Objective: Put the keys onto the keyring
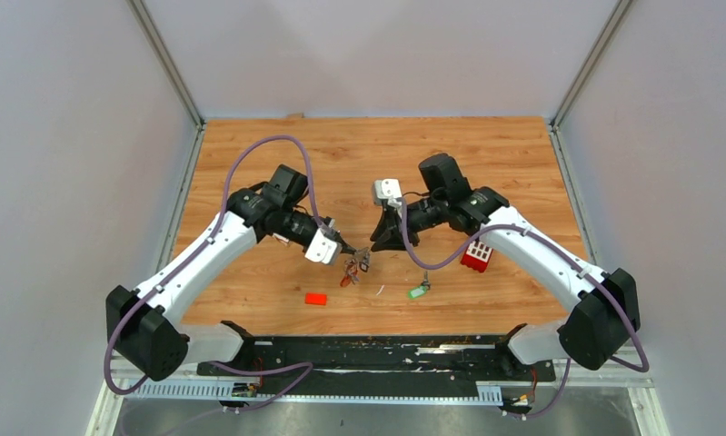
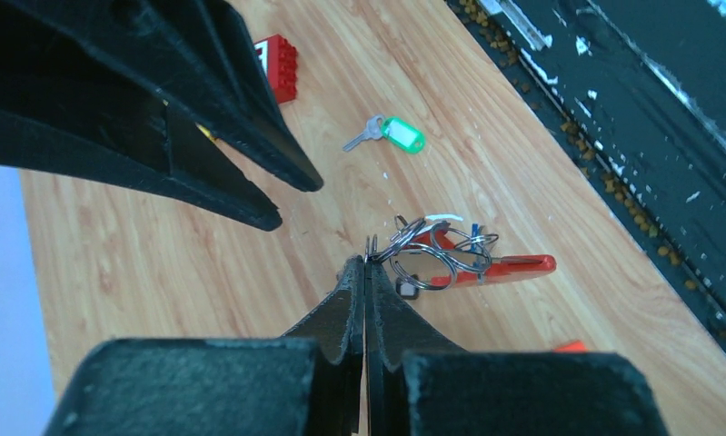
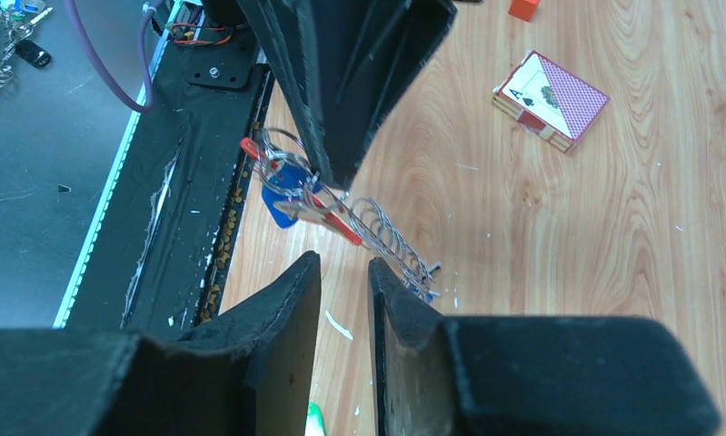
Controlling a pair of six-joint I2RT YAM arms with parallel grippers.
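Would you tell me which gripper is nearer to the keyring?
Left. The left gripper pinches a ring of the keyring; the right gripper hovers just beside it, jaws slightly apart.

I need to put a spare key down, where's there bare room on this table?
Bare: the far wooden strip along the back wall. Crowded: near middle, around the red-strapped metal keyring bunch, small red block and green-tagged metal key.

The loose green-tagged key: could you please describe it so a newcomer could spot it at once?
On the wooden table, look toward the near edge. The key lies alone there, between the keyring bunch and the red toy brick with the white grid; only it carries a bright green tag.
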